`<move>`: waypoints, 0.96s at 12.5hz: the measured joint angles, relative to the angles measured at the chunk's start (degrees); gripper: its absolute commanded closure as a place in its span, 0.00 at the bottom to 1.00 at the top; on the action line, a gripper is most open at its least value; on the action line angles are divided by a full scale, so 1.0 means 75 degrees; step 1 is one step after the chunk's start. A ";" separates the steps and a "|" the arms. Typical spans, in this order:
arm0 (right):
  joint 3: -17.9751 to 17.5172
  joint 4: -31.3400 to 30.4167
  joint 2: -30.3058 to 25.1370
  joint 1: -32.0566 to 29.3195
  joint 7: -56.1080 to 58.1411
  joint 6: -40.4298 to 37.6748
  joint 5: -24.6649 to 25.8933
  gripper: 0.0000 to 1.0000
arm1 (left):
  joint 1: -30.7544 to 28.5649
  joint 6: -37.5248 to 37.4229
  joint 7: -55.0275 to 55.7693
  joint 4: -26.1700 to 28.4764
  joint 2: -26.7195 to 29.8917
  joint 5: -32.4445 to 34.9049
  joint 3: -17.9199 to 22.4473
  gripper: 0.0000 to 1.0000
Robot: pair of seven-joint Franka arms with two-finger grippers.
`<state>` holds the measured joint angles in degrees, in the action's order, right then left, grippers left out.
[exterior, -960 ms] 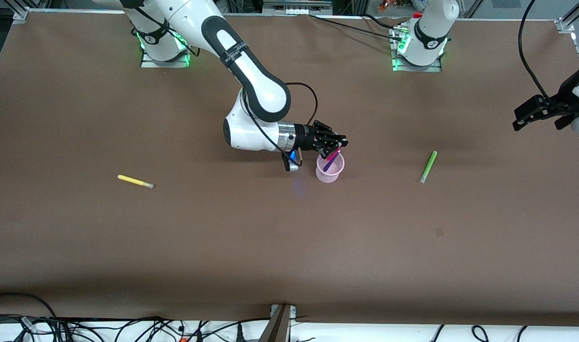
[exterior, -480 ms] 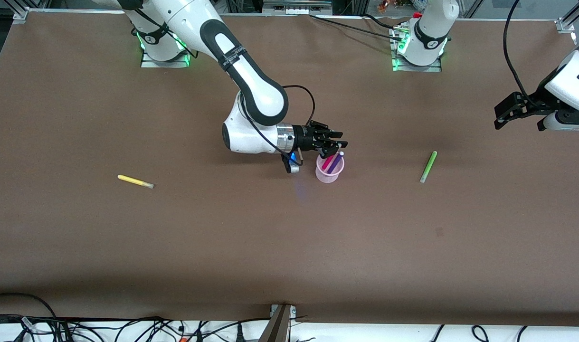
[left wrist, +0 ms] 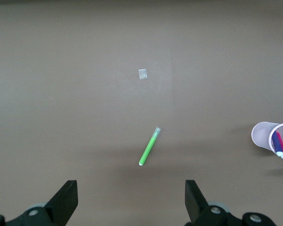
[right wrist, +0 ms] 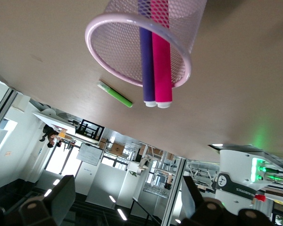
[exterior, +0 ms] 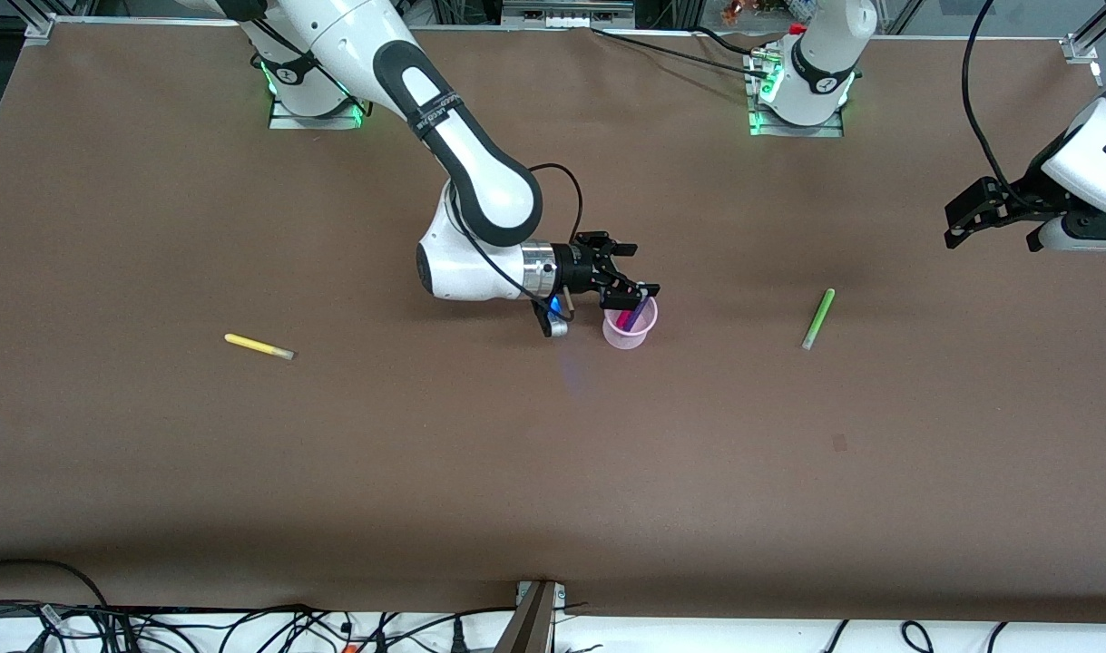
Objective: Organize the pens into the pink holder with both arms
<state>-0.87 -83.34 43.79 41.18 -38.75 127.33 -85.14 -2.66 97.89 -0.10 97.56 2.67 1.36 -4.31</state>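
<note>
The pink holder (exterior: 630,332) stands upright mid-table with the magenta pen (exterior: 623,319) and the purple pen (exterior: 641,312) leaning in it. My right gripper (exterior: 632,269) hovers open just above the holder's rim, gripping nothing. The right wrist view shows the holder (right wrist: 118,52), purple pen (right wrist: 147,61) and magenta pen (right wrist: 161,56) close up. The green pen (exterior: 817,318) lies on the table toward the left arm's end. My left gripper (exterior: 990,243) hangs open in the air near that end and sees the green pen (left wrist: 149,147) below. The yellow pen (exterior: 259,346) lies toward the right arm's end.
A small pale square mark (exterior: 839,443) sits on the brown table nearer the front camera than the green pen. Cables (exterior: 244,626) run along the table's front edge. The left wrist view also catches the holder (left wrist: 266,136).
My right gripper has opened and let go of the magenta pen, which now rests in the holder beside the purple one. The left arm swung inward from the table's end.
</note>
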 measured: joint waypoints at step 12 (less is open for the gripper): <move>0.1590 0.0231 -0.2204 -0.0610 0.0831 -0.2525 0.6817 0.00 | 0.0002 -0.0163 0.0000 -0.0137 -0.0089 0.0000 -0.0026 0.00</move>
<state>11.06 -81.60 27.26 36.60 -32.52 108.39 -34.02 -2.64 96.66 -0.10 96.54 2.00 1.36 -4.51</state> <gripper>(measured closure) 0.000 0.000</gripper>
